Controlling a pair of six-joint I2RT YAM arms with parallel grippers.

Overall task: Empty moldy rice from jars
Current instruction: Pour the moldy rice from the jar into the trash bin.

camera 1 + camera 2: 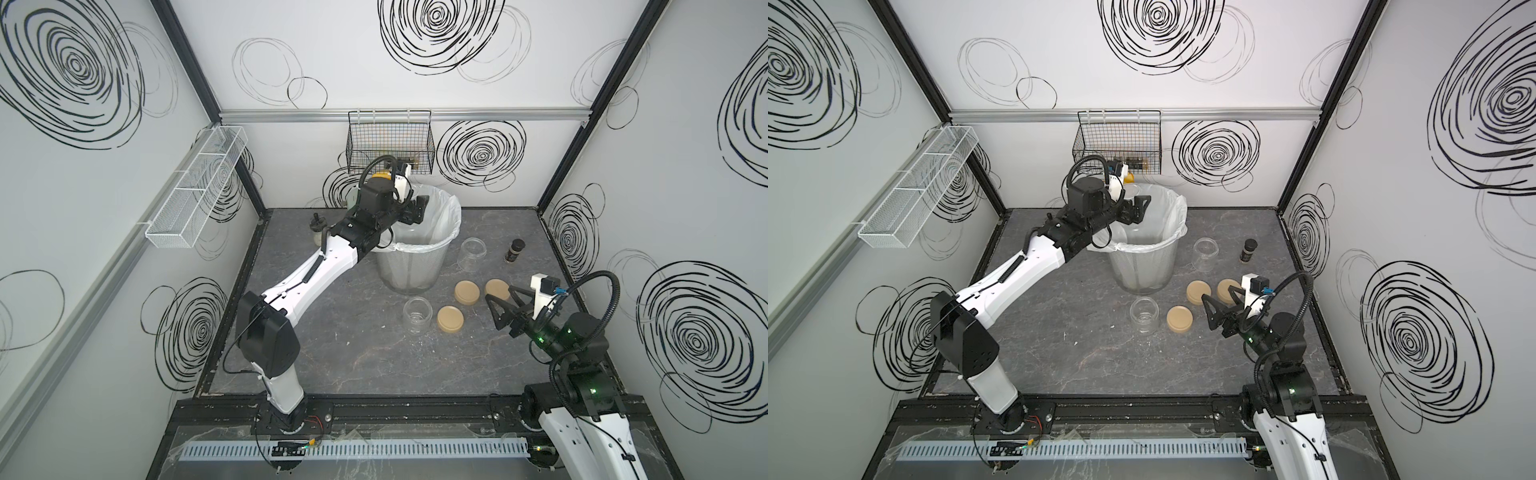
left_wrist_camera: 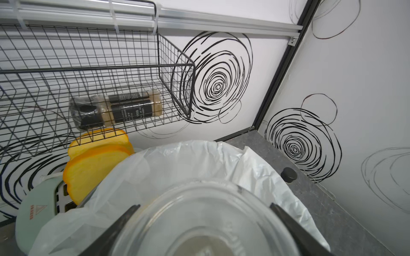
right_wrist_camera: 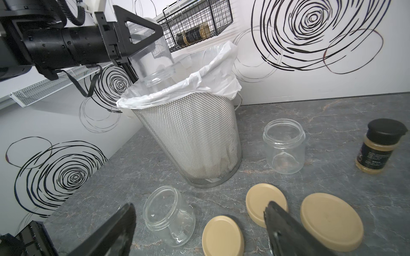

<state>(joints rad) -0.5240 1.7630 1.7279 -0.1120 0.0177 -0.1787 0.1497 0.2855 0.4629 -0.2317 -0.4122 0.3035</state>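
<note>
- Holding the third jar (image 3: 159, 68) mouth-down over the mesh bin (image 3: 188, 137), the left gripper (image 3: 147, 51) is clamped around it; the jar looks empty.
- The two other jars (image 3: 284, 148) (image 3: 168, 215) stand empty on the table (image 3: 332, 124), with the lids (image 3: 331, 220) off.
- The moldy rice (image 3: 210, 170) seems to lie at the bin's bottom.
- The right gripper (image 1: 500, 292) is wide open and holds nothing.
- It seems only setting this jar down is left.

Swirl-marked white walls (image 1: 345, 50), grey marbled floor (image 1: 353, 353)

Glossy clr jars (image 3: 284, 150), metal-mesh bin (image 3: 190, 137)

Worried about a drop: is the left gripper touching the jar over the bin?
Touching. The right wrist view shows the left gripper clamping the inverted jar; its finger lies flat on the clear wall.
</note>
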